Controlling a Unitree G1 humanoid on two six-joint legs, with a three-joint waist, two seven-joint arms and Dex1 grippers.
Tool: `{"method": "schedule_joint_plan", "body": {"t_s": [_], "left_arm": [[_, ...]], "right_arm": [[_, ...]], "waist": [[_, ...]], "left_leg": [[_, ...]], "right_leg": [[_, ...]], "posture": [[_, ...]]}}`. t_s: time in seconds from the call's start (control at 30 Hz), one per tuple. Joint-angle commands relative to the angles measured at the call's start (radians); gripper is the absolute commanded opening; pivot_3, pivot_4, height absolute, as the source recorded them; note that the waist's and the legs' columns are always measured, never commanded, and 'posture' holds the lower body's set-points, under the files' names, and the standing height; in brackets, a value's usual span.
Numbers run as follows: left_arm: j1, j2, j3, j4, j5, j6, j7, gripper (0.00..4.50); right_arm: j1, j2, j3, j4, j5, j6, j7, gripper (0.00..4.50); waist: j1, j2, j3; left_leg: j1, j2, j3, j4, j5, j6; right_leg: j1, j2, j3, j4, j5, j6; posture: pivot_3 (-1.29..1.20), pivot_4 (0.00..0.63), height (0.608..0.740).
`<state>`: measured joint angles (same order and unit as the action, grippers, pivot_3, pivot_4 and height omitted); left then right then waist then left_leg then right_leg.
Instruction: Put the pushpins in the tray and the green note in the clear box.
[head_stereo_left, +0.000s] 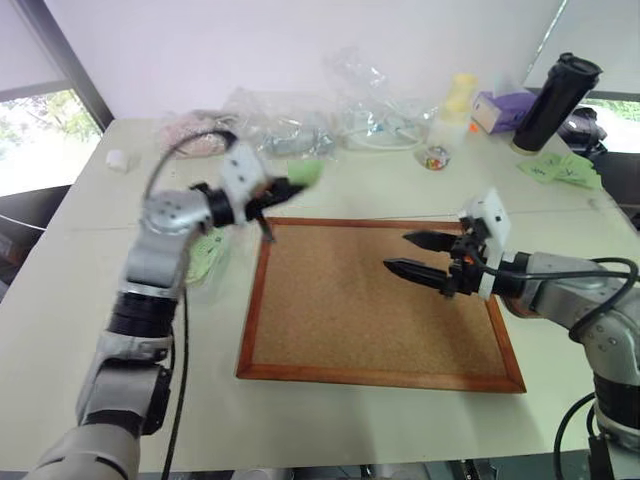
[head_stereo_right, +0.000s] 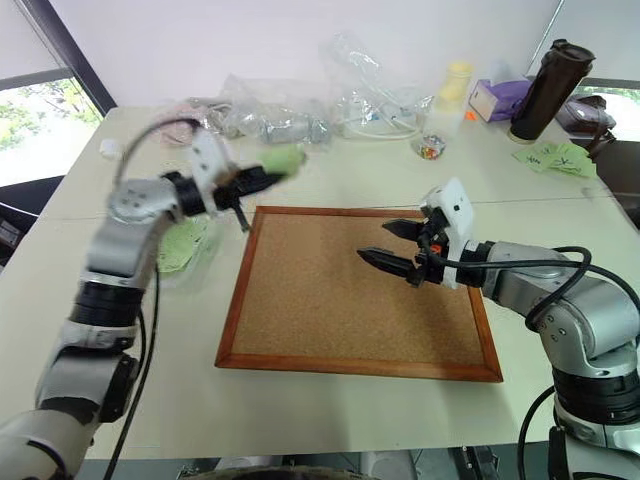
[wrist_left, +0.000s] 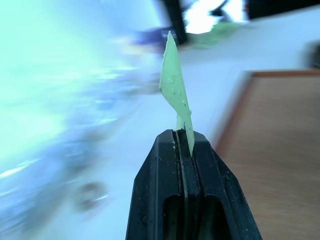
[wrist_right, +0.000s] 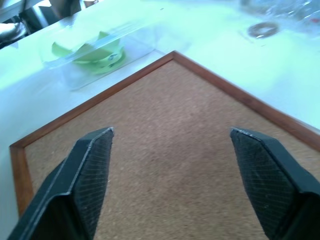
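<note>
My left gripper (head_stereo_left: 283, 189) is raised over the far left corner of the cork board (head_stereo_left: 370, 310). It is shut on the green note (wrist_left: 175, 85), which sticks up past the fingertips (wrist_left: 200, 150). The clear box (wrist_right: 135, 37) stands on the table beside the board's left edge, below that arm, with green paper inside. My right gripper (head_stereo_left: 397, 252) hovers open over the right half of the board, nothing between its fingers (wrist_right: 92, 165). A small brownish oval ring (wrist_right: 260, 30) lies beyond the board's far edge; I cannot tell if it is the tray. No pushpins can be made out.
Wrinkly clear plastic bags (head_stereo_left: 300, 120) crowd the far side of the table. A small jar of coloured bits (head_stereo_left: 435, 157), a yellow-capped bottle (head_stereo_left: 455, 105), a purple box (head_stereo_left: 500, 108) and a black tumbler (head_stereo_left: 555, 100) stand at the back right, with green slips (head_stereo_left: 560, 170) nearby.
</note>
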<state>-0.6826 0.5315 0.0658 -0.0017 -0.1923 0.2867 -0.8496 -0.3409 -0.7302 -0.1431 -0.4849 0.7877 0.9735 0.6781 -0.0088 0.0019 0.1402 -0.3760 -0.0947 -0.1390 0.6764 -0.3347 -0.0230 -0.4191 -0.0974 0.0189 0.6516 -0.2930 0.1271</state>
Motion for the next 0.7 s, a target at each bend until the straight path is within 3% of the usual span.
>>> {"method": "schedule_joint_plan", "body": {"t_s": [0.03, 0.23, 0.4, 0.5, 0.7], "left_arm": [[0.131, 0.105, 0.151, -0.164, -0.048, 0.138, 0.052, 0.0], [0.344, 0.23, 0.246, -0.25, -0.038, 0.216, 0.086, 0.0], [0.528, 0.263, 0.254, -0.233, 0.001, 0.153, 0.101, 0.0], [0.537, 0.25, 0.237, -0.193, 0.006, 0.122, 0.12, 0.99], [0.544, 0.264, 0.265, -0.173, -0.065, 0.137, 0.077, 3.95]], "right_arm": [[-0.023, 0.012, 0.049, -0.006, -0.024, -0.052, 0.025, 3.9], [-0.047, 0.015, 0.102, 0.03, -0.046, -0.079, 0.065, 3.9], [-0.091, 0.013, 0.143, 0.076, -0.074, -0.099, 0.102, 3.9], [-0.096, 0.01, 0.147, 0.085, -0.087, -0.106, 0.113, 3.97], [-0.105, -0.023, 0.149, 0.07, -0.091, -0.11, 0.159, 3.97]], "waist": [[-0.012, 0.0, 0.0], [0.006, -0.001, 0.0], [0.004, -0.001, 0.0], [0.013, -0.001, 0.0], [0.019, -0.001, 0.0]], "left_leg": [[0.0, 0.0, 0.0, -0.001, 0.0, 0.0], [0.0, -0.001, -0.001, -0.001, 0.0, 0.0], [0.001, -0.001, -0.001, -0.001, -0.001, 0.0], [0.001, -0.001, -0.002, 0.0, -0.001, 0.0], [0.001, -0.001, -0.001, 0.001, -0.001, 0.0]], "right_leg": [[0.0, 0.0, 0.0, 0.0, 0.0, 0.0], [-0.001, 0.0, 0.002, 0.001, 0.0, 0.0], [0.0, -0.001, 0.002, 0.0, 0.0, 0.0], [0.0, -0.001, 0.002, 0.0, 0.0, 0.0], [0.0, -0.001, 0.002, 0.0, 0.0, 0.0]], "posture": [[0.0, 0.15, 0.74], [0.0, 0.15, 0.74], [0.0, 0.15, 0.74], [0.0, 0.15, 0.74], [0.0, 0.15, 0.74]]}}
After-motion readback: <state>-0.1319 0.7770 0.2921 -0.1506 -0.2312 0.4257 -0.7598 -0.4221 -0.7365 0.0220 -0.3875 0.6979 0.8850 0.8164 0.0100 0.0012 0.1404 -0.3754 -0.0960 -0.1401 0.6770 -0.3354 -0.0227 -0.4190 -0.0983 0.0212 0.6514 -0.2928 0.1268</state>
